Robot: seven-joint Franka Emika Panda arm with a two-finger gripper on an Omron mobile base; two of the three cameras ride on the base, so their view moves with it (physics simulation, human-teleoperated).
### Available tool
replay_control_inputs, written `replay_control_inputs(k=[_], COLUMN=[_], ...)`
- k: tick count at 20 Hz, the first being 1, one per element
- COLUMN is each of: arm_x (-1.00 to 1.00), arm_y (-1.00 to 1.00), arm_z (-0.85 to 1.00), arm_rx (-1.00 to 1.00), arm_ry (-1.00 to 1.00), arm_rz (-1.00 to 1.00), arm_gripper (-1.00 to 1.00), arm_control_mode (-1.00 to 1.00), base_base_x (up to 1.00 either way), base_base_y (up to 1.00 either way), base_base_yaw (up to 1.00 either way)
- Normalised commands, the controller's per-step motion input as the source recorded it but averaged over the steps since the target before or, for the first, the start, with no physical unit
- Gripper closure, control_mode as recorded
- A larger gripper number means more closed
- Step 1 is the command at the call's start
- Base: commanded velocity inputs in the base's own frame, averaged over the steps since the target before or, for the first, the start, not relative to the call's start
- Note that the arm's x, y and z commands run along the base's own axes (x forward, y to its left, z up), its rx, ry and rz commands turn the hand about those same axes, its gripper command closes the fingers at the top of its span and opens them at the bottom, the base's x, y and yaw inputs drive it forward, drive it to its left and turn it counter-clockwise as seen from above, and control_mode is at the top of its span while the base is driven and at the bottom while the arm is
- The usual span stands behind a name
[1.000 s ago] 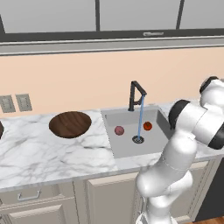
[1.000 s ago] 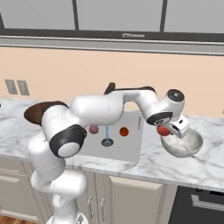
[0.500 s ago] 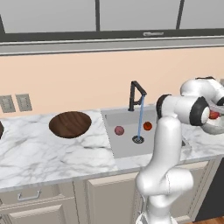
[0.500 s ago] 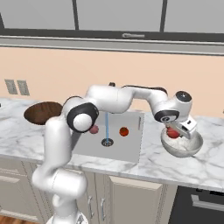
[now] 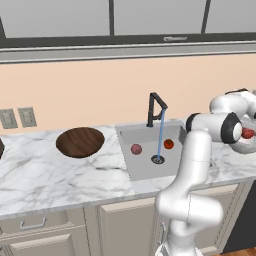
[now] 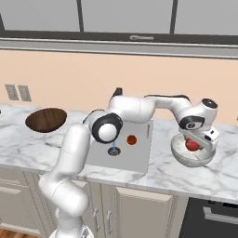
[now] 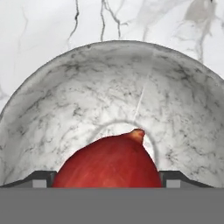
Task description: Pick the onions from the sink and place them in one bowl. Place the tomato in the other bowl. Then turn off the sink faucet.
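Lowered into the pale bowl (image 7: pixel 52 105), the gripper (image 7: pixel 107 177) seemingly grips the red onion (image 7: pixel 107 162); tomato (image 5: pixel 168 144) sits in sink (image 5: pixel 145 167).

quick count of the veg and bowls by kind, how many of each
onions: 2, the deep red one held between the gripper fingers over the pale bowl, the mauve one in the sink
tomatoes: 1, in the sink
bowls: 2, pale and wooden
total: 5

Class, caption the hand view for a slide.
Red onion held between the tool fingertips, over the pale bowl.
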Motion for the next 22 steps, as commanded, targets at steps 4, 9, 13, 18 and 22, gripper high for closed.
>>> replay_control_inputs(k=[4,9,13,18,22], arm_x=[0.21,-0.07,-0.26,-0.66,-0.85], arm_y=[0.00,0.00,0.27,0.63,0.91], arm_z=[-0.36,-0.18,0.48,0.48,0.34], arm_rx=[0.00,0.00,0.00,-0.02,-0.08], arm_ry=[0.12,0.05,-0.01,-0.16,-0.32], arm_rz=[0.00,0.00,0.00,0.00,0.00], arm_gripper=[-1.00,-1.00,-1.00,-1.00,-1.00], arm_control_mode=[-1.00,-1.00,-1.00,-1.00,-1.00], base_base_x=[0.00,0.00,0.00,0.00,0.00], base_base_y=[0.00,0.00,0.00,0.00,0.00], base_base_yaw=[0.00,0.00,0.00,0.00,0.00])
